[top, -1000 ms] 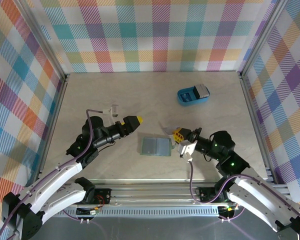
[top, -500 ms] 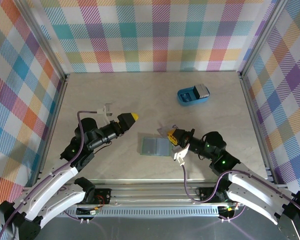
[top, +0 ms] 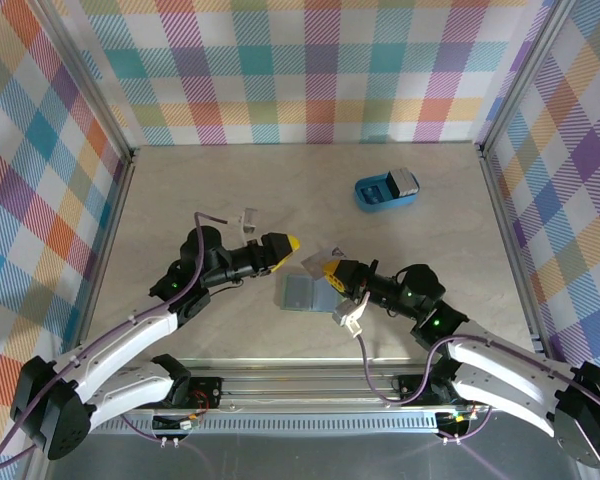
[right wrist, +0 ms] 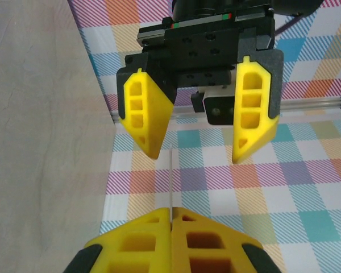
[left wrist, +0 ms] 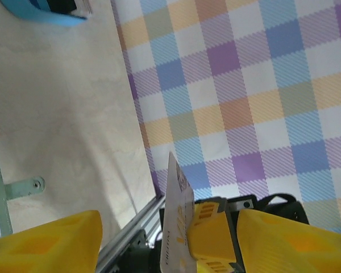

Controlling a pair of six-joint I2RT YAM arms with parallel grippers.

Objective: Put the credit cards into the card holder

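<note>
My right gripper (top: 330, 272) is shut on a grey-white credit card (top: 316, 262) and holds it upright high above the right end of the sage-green card holder (top: 296, 292). The card (right wrist: 170, 179) runs edge-on from my right gripper (right wrist: 171, 213) up into the gap of my left gripper (right wrist: 196, 153). My left gripper (top: 285, 244) stands open, one finger (left wrist: 51, 242) on each side of the card (left wrist: 176, 222), apart from it. More credit cards (top: 404, 182) stand in the blue tray (top: 372, 197).
The blue tray (left wrist: 37, 8) sits at the back right of the table. Aluminium frame rails (top: 505, 230) and plaid walls close in the left, right and back sides. Bare tabletop (top: 180, 190) spreads to the left and behind the arms.
My left gripper has swung right to meet the card and its jaws have narrowed. My right gripper has carried the card left, over the card holder's right end.
</note>
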